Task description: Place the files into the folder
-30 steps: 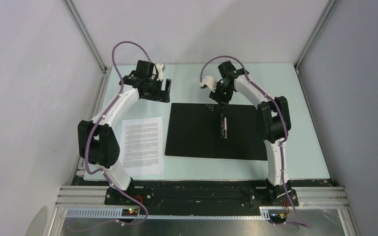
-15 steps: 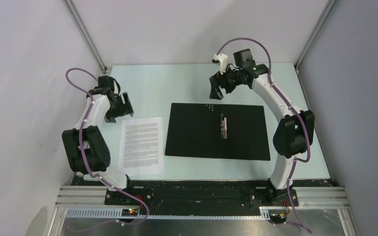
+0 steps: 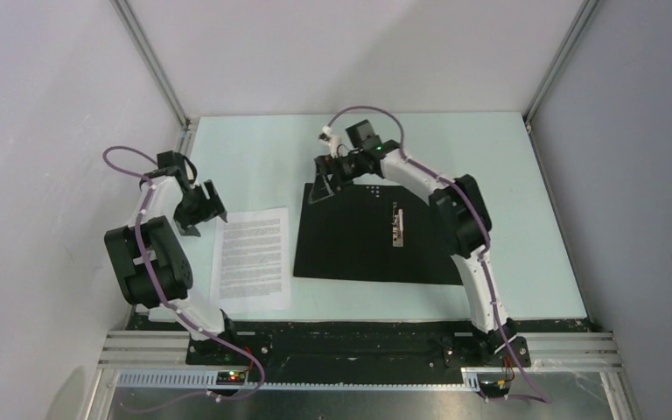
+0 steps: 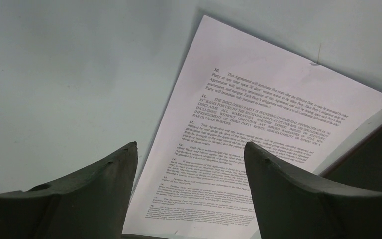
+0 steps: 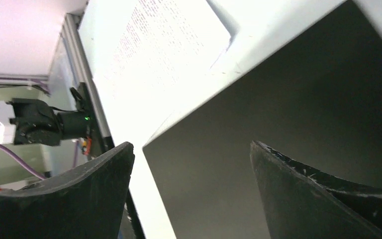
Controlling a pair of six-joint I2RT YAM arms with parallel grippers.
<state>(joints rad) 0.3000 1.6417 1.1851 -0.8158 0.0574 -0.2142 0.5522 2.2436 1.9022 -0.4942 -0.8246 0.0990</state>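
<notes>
Hovering beside the files (image 3: 252, 258), at their far corner, left gripper (image 4: 189, 149) gapes; we'd pinch that edge shallowly; right gripper (image 3: 324, 188), fingers apart, holds nothing

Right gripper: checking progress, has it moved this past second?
Yes. The right gripper swung left along the flat black folder's far edge to its corner.

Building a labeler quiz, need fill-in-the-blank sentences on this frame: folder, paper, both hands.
The folder lies open, its ___ inside facing up.
In the top view, the printed sheet lies flat on the table, to the ___ of the folder.
The left hand, above the sheet's far end, open or shut: ___.
The right hand is at the folder's far ___ corner in the top view.
Missing words: black; left; open; left.
</notes>
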